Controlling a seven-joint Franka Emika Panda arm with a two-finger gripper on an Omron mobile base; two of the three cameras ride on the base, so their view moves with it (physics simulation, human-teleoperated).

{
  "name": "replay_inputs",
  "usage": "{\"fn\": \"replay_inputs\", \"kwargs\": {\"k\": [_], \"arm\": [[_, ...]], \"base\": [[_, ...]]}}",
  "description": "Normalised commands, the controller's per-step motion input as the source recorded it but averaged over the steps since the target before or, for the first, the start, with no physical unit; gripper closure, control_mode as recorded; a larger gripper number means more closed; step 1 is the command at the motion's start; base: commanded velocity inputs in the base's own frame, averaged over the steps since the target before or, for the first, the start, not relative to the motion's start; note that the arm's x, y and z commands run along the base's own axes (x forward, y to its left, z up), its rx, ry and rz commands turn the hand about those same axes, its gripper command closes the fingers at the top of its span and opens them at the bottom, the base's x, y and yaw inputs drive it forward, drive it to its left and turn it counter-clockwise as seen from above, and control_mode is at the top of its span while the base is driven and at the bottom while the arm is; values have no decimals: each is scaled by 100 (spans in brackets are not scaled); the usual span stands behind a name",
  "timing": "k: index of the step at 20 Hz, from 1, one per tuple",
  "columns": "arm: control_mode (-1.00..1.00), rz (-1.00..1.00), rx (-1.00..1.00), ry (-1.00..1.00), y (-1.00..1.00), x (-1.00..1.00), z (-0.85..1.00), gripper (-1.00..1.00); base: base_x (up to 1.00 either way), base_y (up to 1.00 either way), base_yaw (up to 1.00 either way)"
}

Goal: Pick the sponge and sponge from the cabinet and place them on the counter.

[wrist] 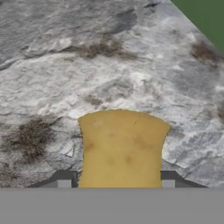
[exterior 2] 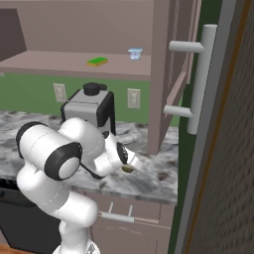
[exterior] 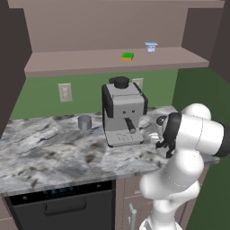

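Tan-yellow and brown-flecked, one sponge point(wrist: 122, 148) sits between the two dark fingertips point(wrist: 64, 178) of the gripper point(wrist: 116, 181) in the hand view, its sides pinched inward where the tips meet it, so the claw is clenched on this sponge. Beneath it spreads the counter point(wrist: 65, 65), grey-and-white marble with dark veins; whether the sponge already touches the stone cannot be told.

Taking the coffee machine point(exterior: 123, 112) as the landmark: the gripper point(exterior 2: 130, 166) hangs low over the counter point(exterior: 49, 148) to the right of the machine, near the counter's front edge, with a sliver of the tan sponge point(exterior 2: 128, 169) showing at its tip in the right base view. In the left base view the hand is largely hidden behind the white arm's elbow.

The second sponge point(exterior: 127, 56), bright green with a yellow layer, lies on the open shelf of the cabinet point(exterior: 103, 22), above the coffee machine and slightly to its right. A small white cup point(exterior: 151, 46) with a blue rim stands on the same shelf, further right of the machine and near the green sponge, apart from it. A grey cup point(exterior: 84, 122) rests on the counter just left of the machine.
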Motion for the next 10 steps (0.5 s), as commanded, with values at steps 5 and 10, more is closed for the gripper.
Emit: {"fn": "replay_inputs", "kwargs": {"k": [5,10], "arm": [[-100,0,0,3,-8,20,-34,100],[-100,0,4,5,-15,21,-34,-100]], "base": [[0,0,0],[0,0,0]]}}
